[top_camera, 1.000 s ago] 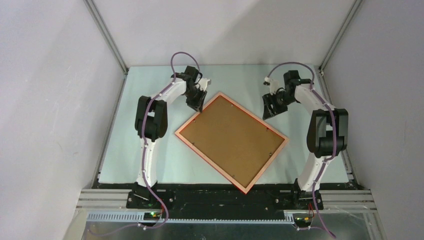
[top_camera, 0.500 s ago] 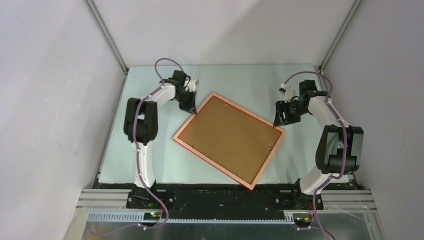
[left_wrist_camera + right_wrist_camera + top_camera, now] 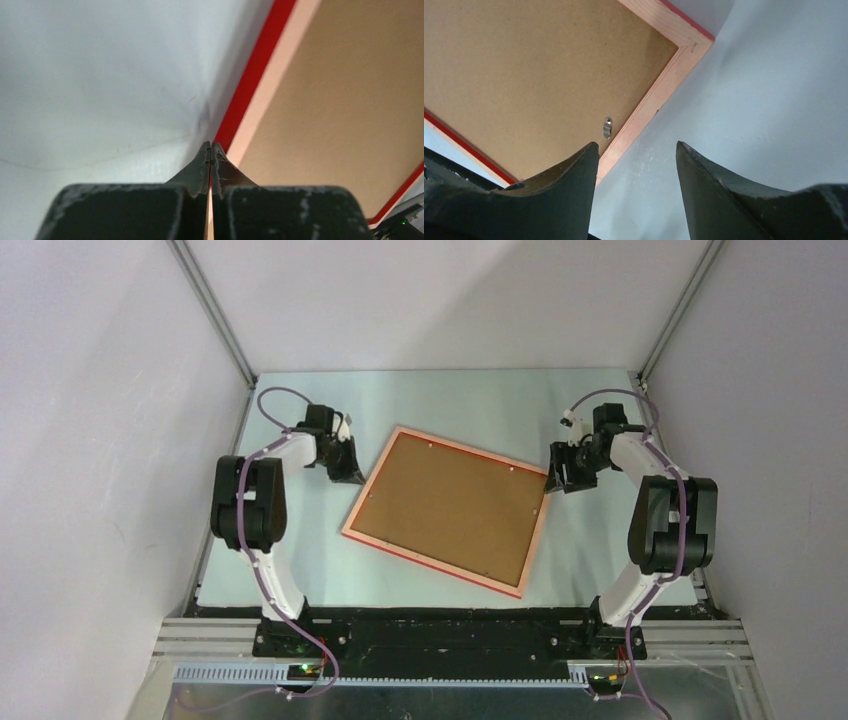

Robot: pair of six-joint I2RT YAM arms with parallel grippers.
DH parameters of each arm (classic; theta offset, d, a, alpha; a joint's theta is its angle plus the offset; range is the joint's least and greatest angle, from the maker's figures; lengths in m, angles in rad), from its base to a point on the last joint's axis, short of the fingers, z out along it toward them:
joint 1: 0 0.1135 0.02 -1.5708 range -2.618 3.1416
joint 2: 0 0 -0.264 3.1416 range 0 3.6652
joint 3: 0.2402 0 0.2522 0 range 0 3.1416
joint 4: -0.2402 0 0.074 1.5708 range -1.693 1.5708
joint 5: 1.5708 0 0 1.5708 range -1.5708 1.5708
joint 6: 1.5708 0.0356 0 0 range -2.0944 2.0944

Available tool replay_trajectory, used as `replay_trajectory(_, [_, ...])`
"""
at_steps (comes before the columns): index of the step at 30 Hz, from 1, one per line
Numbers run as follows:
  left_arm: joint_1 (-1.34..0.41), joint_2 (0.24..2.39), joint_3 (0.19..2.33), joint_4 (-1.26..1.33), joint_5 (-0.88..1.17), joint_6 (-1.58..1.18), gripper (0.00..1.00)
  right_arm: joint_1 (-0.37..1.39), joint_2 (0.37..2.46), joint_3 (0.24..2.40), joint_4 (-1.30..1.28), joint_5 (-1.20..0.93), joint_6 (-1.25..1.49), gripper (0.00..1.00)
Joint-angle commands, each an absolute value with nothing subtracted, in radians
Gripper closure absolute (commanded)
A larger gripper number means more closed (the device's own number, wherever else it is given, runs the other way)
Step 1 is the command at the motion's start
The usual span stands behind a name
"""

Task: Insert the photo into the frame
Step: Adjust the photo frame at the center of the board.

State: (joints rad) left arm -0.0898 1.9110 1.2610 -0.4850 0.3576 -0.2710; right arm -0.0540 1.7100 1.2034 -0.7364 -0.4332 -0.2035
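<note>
The frame [image 3: 470, 449] lies face down on the table, its pale orange-pink back up and its red edge [image 3: 252, 70] showing at the sides. A brown backing board [image 3: 447, 510] fills it. The photo is hidden. My left gripper [image 3: 354, 477] is shut with nothing in it, and in the left wrist view its tips [image 3: 211, 145] rest at the frame's red left edge. My right gripper [image 3: 556, 480] is open at the frame's far right corner. In the right wrist view [image 3: 636, 148] one finger [image 3: 574, 175] overlaps the pale frame edge [image 3: 659, 97], the other is over bare table.
A small metal clip [image 3: 607, 127] holds the backing board near the right corner. Grey walls with aluminium posts [image 3: 215, 315] close in the pale table [image 3: 300, 570] at the left, back and right. A black rail [image 3: 450, 625] runs along the near edge.
The frame has turned counter-clockwise and shifted left. My left gripper closed and moved left and nearer along the frame's edge. My right gripper moved right to the frame's far right corner, still open.
</note>
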Motion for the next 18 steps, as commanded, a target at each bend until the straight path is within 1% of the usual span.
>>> replay_trajectory(1, [-0.085,1.889,1.140,-0.517,0.285,-0.318,1.00,-0.030,1.756,1.201,-0.677,-0.419,-0.149,0.37])
replay_trajectory(4, [-0.085,1.855,1.099,-0.495,0.289,-0.323,1.00,-0.008,1.782,1.201,-0.661,-0.406,-0.132,0.36])
replay_trajectory(7, [-0.085,1.836,1.096,-0.489,0.293,-0.309,1.00,-0.002,1.806,1.201,-0.655,-0.384,-0.112,0.33])
replay_trajectory(12, [-0.085,1.804,1.090,-0.486,0.299,-0.286,0.99,0.024,1.826,1.202,-0.659,-0.343,-0.095,0.32])
replay_trajectory(18, [-0.087,1.780,1.074,-0.487,0.335,-0.250,0.94,0.029,1.830,1.183,-0.675,-0.333,-0.097,0.33])
